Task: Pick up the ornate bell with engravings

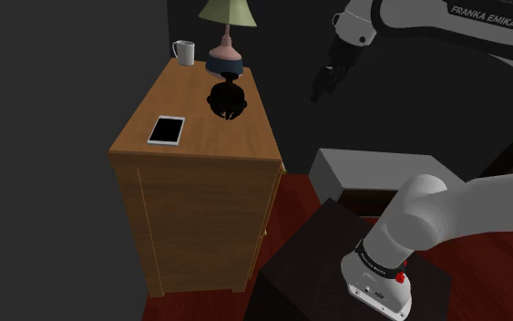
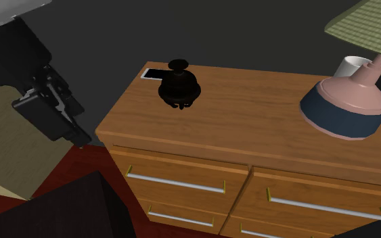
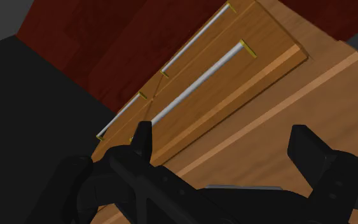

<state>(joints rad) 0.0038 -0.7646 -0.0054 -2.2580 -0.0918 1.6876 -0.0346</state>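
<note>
The bell (image 1: 227, 98) is a dark, nearly black, rounded piece with a knob on top. It stands upright on the wooden dresser top (image 1: 200, 91), near the middle. The second exterior view has the bell (image 2: 178, 86) toward the dresser's left end. My gripper (image 1: 319, 93) hangs in the air to the shoulder view's right of the dresser, off its edge and about level with the bell. It is open with nothing between its fingers. In the wrist view the gripper (image 3: 225, 146) looks at the drawer fronts (image 3: 196, 95). In the second exterior view the gripper (image 2: 79, 137) is left of the dresser (image 2: 250, 115).
On the dresser lie a phone (image 1: 166, 129) near the front, a white mug (image 1: 184, 52) at the back, and a lamp (image 1: 226, 55) with a pink and blue base beside the bell. A grey cabinet (image 1: 364, 169) stands behind my dark stand (image 1: 327, 264).
</note>
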